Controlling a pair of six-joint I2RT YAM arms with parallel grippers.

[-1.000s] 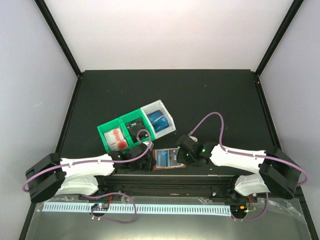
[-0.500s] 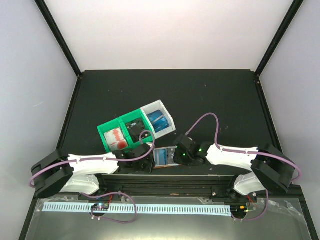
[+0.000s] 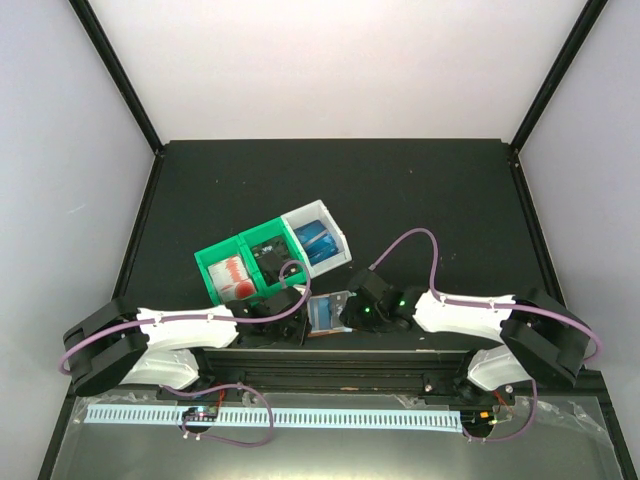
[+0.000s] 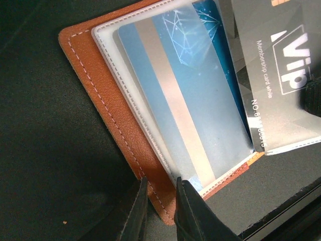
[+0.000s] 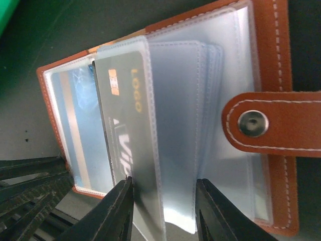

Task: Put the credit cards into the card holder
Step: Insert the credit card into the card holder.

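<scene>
Both wrists have barely moved in the overhead view and the card holder (image 3: 328, 312) has stayed with them, close to the bins (image 3: 222, 252), low centre of frame. Holder lies open on the table (image 3: 420, 190).

Left gripper (image 4: 160, 208): jaws narrow, pinched on the bottom edge of the leather cover. Right gripper (image 5: 163, 211): jaws about half apart, astride the clear pockets (image 5: 180, 125); can't tell if they press or just straddle.

Blue card (image 4: 175, 100) sits in the first pocket against the cover. Black VIP card (image 5: 123, 115) sits in the next leaf, which stands up off the stack. More credit cards (image 3: 318, 243) wait in the bins.

Handling, my read:
- Holder is light and will likely skate unless pinned, so I keep hold of the stitched leather rim, the stiffest part.
- Pockets look like thin, floppy, slick film. Lift one leaf by its free edge, not the whole fan.
- Cards should be stiff, thin and slippery. Take by a short edge, feed straight in.

Room: black rail (image 3: 330, 358) at the table's near edge sits just below the holder, bins just above-left. Snap tab (image 5: 271, 123) lies across the right side in my right wrist view. Open table is up and right.
</scene>
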